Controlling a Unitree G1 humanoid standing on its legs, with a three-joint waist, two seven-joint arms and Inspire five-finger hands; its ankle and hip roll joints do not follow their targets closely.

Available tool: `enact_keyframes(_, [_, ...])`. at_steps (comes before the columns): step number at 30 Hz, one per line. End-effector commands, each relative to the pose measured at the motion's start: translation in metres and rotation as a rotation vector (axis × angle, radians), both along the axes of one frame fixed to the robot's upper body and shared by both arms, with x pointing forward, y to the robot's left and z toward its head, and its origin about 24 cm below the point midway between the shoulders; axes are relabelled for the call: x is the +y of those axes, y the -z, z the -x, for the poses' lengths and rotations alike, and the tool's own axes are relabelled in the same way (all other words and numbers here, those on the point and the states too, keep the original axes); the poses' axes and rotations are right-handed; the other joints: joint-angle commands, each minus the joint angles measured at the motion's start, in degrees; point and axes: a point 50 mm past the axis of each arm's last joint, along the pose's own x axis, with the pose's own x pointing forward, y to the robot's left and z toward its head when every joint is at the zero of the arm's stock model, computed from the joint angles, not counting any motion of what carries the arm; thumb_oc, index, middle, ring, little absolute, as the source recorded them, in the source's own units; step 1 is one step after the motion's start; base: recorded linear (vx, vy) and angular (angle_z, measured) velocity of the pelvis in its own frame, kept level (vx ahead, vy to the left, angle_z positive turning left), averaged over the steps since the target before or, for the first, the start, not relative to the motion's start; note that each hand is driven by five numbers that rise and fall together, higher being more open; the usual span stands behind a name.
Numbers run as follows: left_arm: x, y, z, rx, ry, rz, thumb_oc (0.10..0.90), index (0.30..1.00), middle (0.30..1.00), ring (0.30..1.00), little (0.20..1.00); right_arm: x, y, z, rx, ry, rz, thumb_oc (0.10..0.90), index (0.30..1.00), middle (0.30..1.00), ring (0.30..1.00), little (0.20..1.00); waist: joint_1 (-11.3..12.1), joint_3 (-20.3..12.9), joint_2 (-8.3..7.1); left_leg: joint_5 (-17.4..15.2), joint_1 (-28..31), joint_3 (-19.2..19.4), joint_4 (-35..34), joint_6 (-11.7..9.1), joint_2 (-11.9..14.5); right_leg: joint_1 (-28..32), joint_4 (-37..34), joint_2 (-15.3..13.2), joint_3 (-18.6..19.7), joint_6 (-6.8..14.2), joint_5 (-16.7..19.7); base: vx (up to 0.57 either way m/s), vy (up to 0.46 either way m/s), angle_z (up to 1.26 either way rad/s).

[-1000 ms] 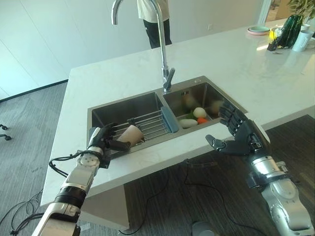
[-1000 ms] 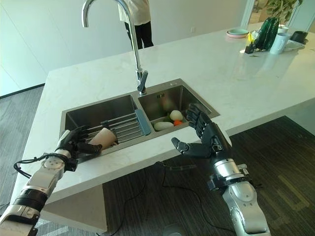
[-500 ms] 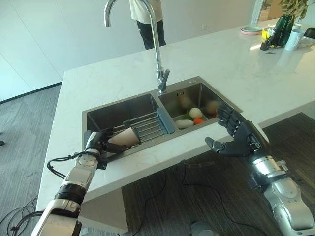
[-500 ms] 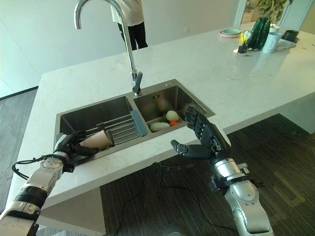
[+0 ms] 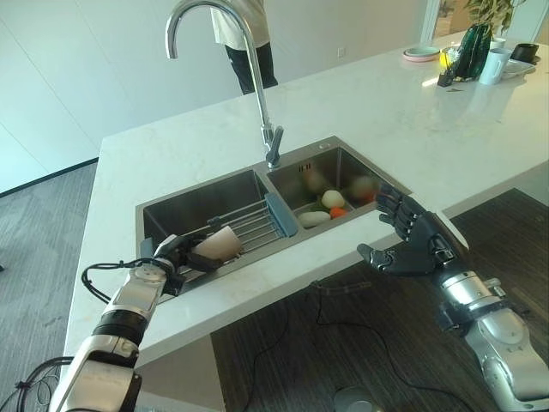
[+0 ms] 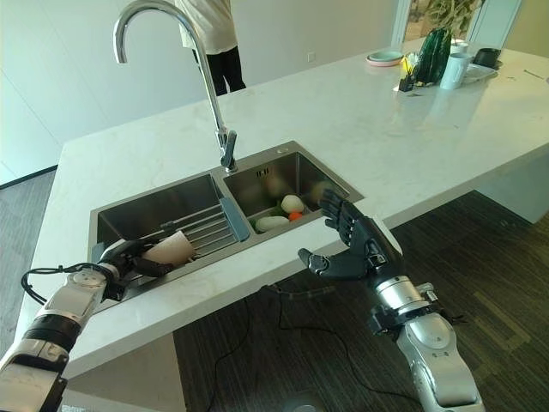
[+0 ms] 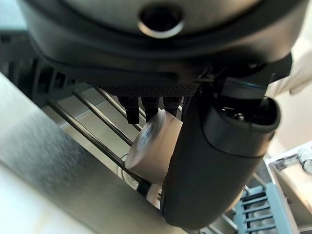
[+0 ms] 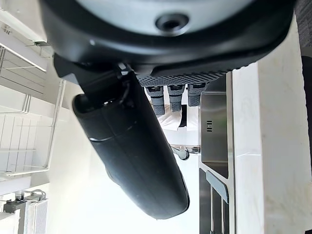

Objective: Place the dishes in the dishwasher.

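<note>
- Where the white marble counter (image 5: pixel 412 112) runs long across the room, a steel double sink (image 5: pixel 257 202) is sunk into its near edge, and grey wood-look flooring (image 5: pixel 360 343) lies before it.
- White walls close the room behind, and a person (image 5: pixel 244 39) in a pale top and dark trousers stands past the counter, cut off at the upper edge.
- Between the two basins rises a tall curved tap (image 5: pixel 257 77), arching over the left basin.
- Across the left basin lies a wire rack (image 5: pixel 249 225) with a blue-grey end piece, and it sits directly under and beside the left hand.
- At the counter's far right end stand a dark green bottle (image 5: pixel 474 50), a white cup (image 5: pixel 495 65) and a flat dish (image 5: pixel 421 53), well apart from the sink.
- Open-fingered and holding nothing, the right hand (image 5: pixel 412 249) hangs before the counter's edge, just in front of the right basin.
- Over the near rim of the left basin, the left hand (image 5: pixel 167 255) has its fingers and thumb open on either side of a beige cup (image 5: pixel 219 244), which lies tilted on its side upon the rack.
- Inside the right basin lie small rounded things (image 5: pixel 330 206), white, green and orange; what they are is hard to make out.
</note>
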Motion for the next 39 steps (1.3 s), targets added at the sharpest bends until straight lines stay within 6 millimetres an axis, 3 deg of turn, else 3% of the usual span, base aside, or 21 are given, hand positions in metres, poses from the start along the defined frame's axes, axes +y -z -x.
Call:
enact_keyframes(1, [0.016, -0.048, -0.017, -0.086, 0.039, -0.112, 0.558, 0.538, 0.538, 0.538, 0.538, 0.004, -0.058, -0.002, -0.295, -0.049, -0.034, 0.8, 0.9, 0.9, 0.9, 0.9, 0.1, -2.1, 0.18, -8.1, -0.9, -1.9, 6.2, 2.5, 1.4, 2.5, 1.4, -1.7, -1.1, 5.0, -6.6, 0.0, 0.0, 0.0])
enact_keyframes(2, [0.016, -0.046, -0.016, -0.062, 0.058, -0.124, 0.4, 0.3, 0.3, 0.3, 0.3, 0.004, -0.058, -0.003, -0.297, -0.047, -0.034, 0.8, 0.9, 0.9, 0.9, 0.9, 0.2, -2.0, 0.3, -8.1, -0.9, -1.9, 6.2, 2.4, 1.4, 2.5, 1.4, -1.7, -1.1, 5.1, -6.6, 0.0, 0.0, 0.0])
enact_keyframes(9, [0.022, -0.05, -0.013, -0.092, 0.074, -0.141, 0.4, 0.3, 0.3, 0.3, 0.3, 0.001, -0.057, -0.001, -0.289, -0.035, -0.037, 0.8, 0.9, 0.9, 0.9, 0.9, 0.4, -2.0, 0.43, -8.0, -1.1, -2.1, 6.2, 2.3, 1.5, 2.3, 1.4, -1.8, -1.5, 5.0, -6.5, 0.0, -0.019, 0.0])
enact_keyframes(15, [0.013, -0.098, -0.018, -0.446, 0.074, -0.093, 0.4, 0.3, 0.3, 0.3, 0.3, -0.004, -0.051, 0.003, -0.286, -0.011, -0.054, 0.8, 0.9, 0.9, 0.9, 0.9, 1.2, -2.2, 0.16, -7.9, -1.5, -2.9, 6.2, 2.0, 1.7, 2.5, 1.4, -1.9, -2.2, 4.7, -6.9, 0.01, -0.058, 0.01])
enact_keyframes(18, [0.006, -0.108, -0.012, -0.582, 0.071, -0.089, 0.4, 0.3, 0.3, 0.3, 0.3, -0.005, -0.046, 0.004, -0.274, 0.01, -0.071, 0.8, 0.9, 0.9, 0.9, 0.9, 2.1, -2.2, -0.17, -7.8, -1.7, -3.7, 6.2, 1.8, 1.8, 2.6, 1.4, -1.8, -2.5, 4.4, -7.0, 0.04, -0.079, 0.04])
enact_keyframes(27, [-0.025, -0.157, 0.023, -1.186, 0.018, -0.063, 0.4, 0.3, 0.3, 0.3, 0.3, -0.001, -0.048, 0.004, -0.31, 0.034, -0.119, 0.8, 0.9, 0.9, 0.9, 0.9, 5.1, -2.6, -2.3, -6.8, -2.7, -6.4, 6.2, 0.6, 2.9, 3.2, 1.4, -1.7, -5.0, 2.8, -8.2, 0.02, -0.11, 0.17])
enact_keyframes(35, [-0.031, -0.164, 0.066, -1.474, -0.082, 0.082, 0.4, 0.3, 0.3, 0.3, 0.3, 0.008, -0.056, 0.011, -0.395, -0.014, -0.123, 0.8, 0.9, 0.9, 0.9, 0.9, 8.4, -2.4, -3.14, -4.9, -3.8, -9.3, 6.2, -0.7, 3.5, 3.4, 1.4, -1.3, -6.9, 1.2, -8.7, 0.03, -0.12, 0.1])
enact_keyframes(39, [-0.033, -0.157, 0.098, -1.534, -0.123, 0.114, 0.4, 0.3, 0.3, 0.3, 0.3, 0.011, -0.07, 0.017, -0.471, -0.05, -0.128, 0.8, 0.9, 0.9, 0.9, 0.9, 12.4, -1.0, -4.05, -1.6, -4.9, -12.8, 6.2, -1.9, 3.4, 4.1, 1.4, -0.7, -8.4, -0.4, -9.6, 0.02, -0.086, 0.17])
